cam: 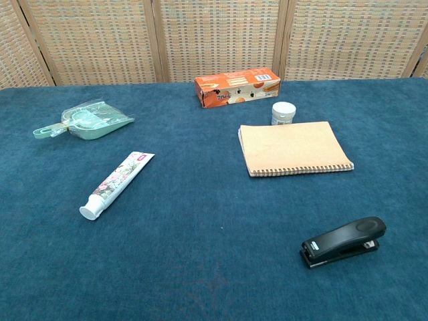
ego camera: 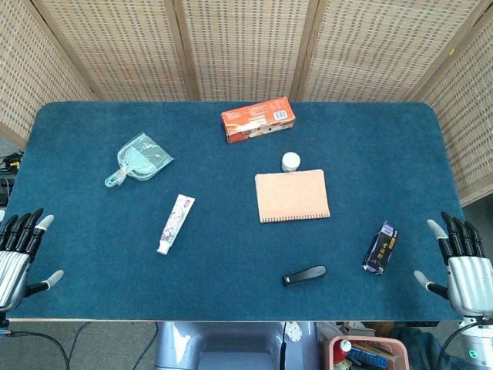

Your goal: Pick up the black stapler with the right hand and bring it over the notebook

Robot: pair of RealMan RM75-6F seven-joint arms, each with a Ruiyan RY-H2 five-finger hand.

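Note:
The black stapler (ego camera: 304,275) (cam: 344,241) lies flat on the blue table near the front edge, right of centre. The tan spiral notebook (ego camera: 292,196) (cam: 294,148) lies closed behind it, toward the middle. My right hand (ego camera: 461,262) hovers at the table's front right corner, fingers spread, holding nothing, well right of the stapler. My left hand (ego camera: 17,253) is at the front left corner, also with fingers apart and empty. Neither hand shows in the chest view.
A small dark packet (ego camera: 381,248) lies between the stapler and my right hand. A white jar (ego camera: 290,161) (cam: 283,112) stands just behind the notebook, an orange box (ego camera: 258,119) (cam: 237,87) further back. A toothpaste tube (ego camera: 176,223) (cam: 116,182) and green dustpan (ego camera: 139,159) (cam: 87,121) lie left.

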